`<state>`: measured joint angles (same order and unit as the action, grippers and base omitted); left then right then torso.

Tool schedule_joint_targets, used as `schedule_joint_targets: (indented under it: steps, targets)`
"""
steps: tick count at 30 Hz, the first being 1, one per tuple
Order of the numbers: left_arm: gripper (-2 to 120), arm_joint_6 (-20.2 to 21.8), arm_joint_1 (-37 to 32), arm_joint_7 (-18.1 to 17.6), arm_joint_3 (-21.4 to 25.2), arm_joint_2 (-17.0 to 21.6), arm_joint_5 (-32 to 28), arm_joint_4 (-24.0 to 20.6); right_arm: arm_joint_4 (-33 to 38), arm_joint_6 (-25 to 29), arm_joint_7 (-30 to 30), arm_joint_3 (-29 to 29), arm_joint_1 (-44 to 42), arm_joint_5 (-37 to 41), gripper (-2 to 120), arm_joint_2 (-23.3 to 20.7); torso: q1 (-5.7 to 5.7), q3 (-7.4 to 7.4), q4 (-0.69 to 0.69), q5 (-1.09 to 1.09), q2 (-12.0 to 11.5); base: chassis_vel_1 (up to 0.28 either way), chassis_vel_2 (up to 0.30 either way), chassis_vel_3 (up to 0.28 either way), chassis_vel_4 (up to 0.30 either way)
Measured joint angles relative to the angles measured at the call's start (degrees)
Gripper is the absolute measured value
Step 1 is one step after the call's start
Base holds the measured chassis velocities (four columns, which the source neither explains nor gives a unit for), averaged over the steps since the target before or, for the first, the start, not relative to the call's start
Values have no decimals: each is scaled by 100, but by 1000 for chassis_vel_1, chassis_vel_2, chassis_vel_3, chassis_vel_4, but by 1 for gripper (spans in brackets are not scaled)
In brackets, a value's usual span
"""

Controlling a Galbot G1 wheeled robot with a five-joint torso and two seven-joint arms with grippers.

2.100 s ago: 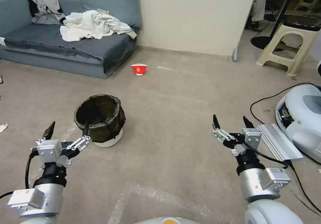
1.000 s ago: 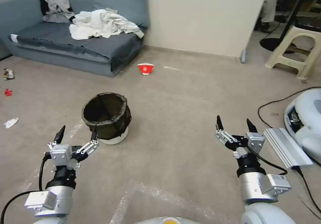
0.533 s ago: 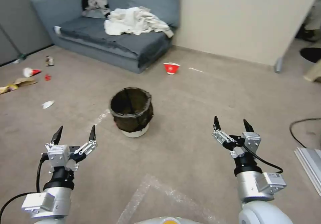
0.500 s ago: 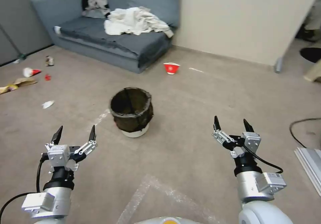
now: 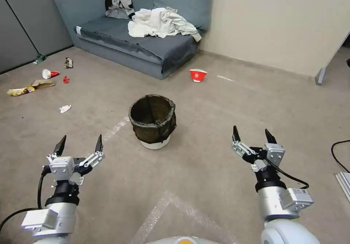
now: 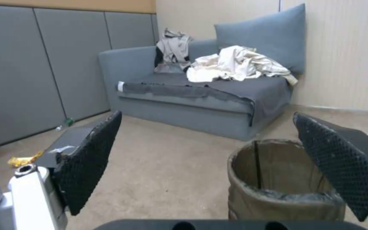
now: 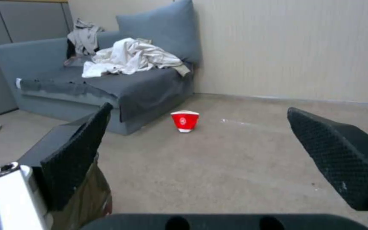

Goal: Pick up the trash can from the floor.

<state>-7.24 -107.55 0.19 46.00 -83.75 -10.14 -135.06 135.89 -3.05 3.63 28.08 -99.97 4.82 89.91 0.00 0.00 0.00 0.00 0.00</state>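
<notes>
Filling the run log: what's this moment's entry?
trash can upright on floor | left gripper open, empty | right gripper open, empty

Silver cylindrical forearms, black wrist collars, black cables; left gripper (image 5: 79, 145) and right gripper (image 5: 252, 135) grey-linked with black textured pointed fingers (image 6: 88, 159).

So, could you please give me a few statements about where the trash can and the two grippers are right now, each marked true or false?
1. The trash can stands upright on the floor. True.
2. The left gripper is shut on the can's rim. False: it is open and hangs short of the can, holding nothing.
3. The right gripper is open and apart from the can. True.
4. The red-and-white paper bowl lies inside the can. False: it sits on the floor near the sofa, beyond the can.
5. The can lies tipped on its side. False: its opening faces up.
</notes>
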Motion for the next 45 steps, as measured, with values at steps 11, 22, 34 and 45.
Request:
schedule_joint_targets:
  steps: [11,22,34,45]
  targets:
    - [100,117,11,-16,9,16,-9,-26,-57,26,-5,-7,16,-1,100,-3,1,1,1,0,0,-191,191,194,-184]
    - [100,260,101,-63,23,97,-150,-29,-76,30,-4,-12,31,-1,100,-4,0,1,1,-2,0,-162,174,166,-160]
    - [100,1365,804,-363,56,1108,-1163,219,-263,-111,49,75,390,256,100,-272,0,0,2,-1,0,-90,62,70,-74]
    - [100,2745,1971,-703,-724,2143,-2026,1212,-568,-127,31,5,431,277,100,-253,0,1,0,0,0,0,0,0,0]
